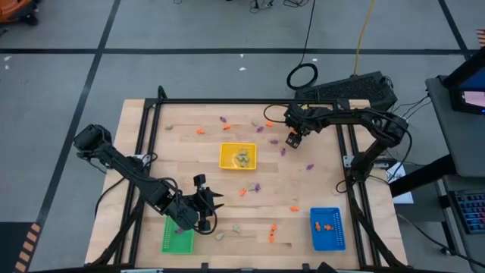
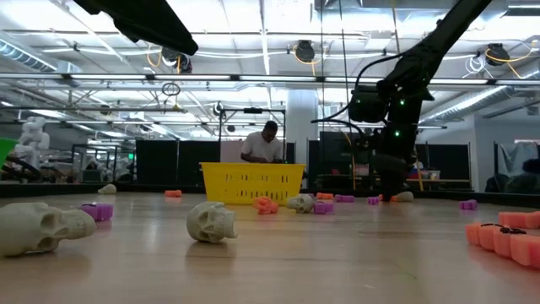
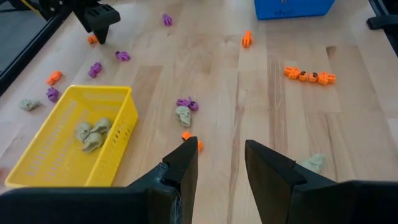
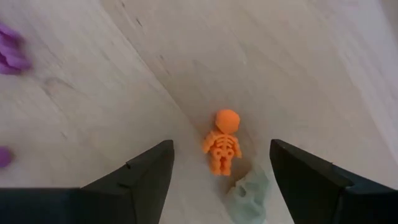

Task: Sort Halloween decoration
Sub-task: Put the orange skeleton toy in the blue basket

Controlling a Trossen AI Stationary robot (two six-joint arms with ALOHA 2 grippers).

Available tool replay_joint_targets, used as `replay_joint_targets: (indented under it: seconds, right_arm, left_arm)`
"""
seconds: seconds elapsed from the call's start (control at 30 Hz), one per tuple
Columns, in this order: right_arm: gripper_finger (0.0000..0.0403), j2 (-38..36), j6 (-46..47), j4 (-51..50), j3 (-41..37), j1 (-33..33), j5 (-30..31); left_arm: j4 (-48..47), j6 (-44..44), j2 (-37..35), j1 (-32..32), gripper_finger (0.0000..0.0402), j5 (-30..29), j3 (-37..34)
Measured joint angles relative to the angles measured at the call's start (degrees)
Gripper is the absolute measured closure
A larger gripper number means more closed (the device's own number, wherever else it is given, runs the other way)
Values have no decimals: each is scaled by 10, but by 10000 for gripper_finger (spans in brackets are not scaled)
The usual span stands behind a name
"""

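Tiny orange, purple and pale trinkets lie scattered on the wooden table (image 1: 189, 163). My right gripper (image 4: 221, 171) is open at the far part of the table (image 1: 292, 141). Its fingers stand on either side of a small orange skeleton (image 4: 222, 149) lying flat on the wood, without touching it. A pale trinket (image 4: 249, 194) lies just beside the skeleton. My left gripper (image 3: 221, 163) is open and holds nothing; it hovers near the table's near edge (image 1: 209, 203), beside the green tray (image 1: 178, 240).
The yellow tray (image 1: 224, 156) holds several pale trinkets mid-table. The blue tray (image 1: 327, 236) at the near right holds orange ones. In the low view, pale skulls (image 2: 211, 222) and orange pieces (image 2: 506, 236) lie close by. A person (image 2: 263, 143) stands beyond the table.
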Motion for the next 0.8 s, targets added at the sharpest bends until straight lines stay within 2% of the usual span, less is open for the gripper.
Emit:
replay_joint_targets:
  seconds: [0.2,0.8]
  right_arm:
    - [168,-1,-1,-2,-1,0,-1]
    - [331,-9,-2,-7,-2,1,-33]
  left_arm:
    - [0,0,0,0,270,0,0]
    - [0,0,0,0,270,0,0]
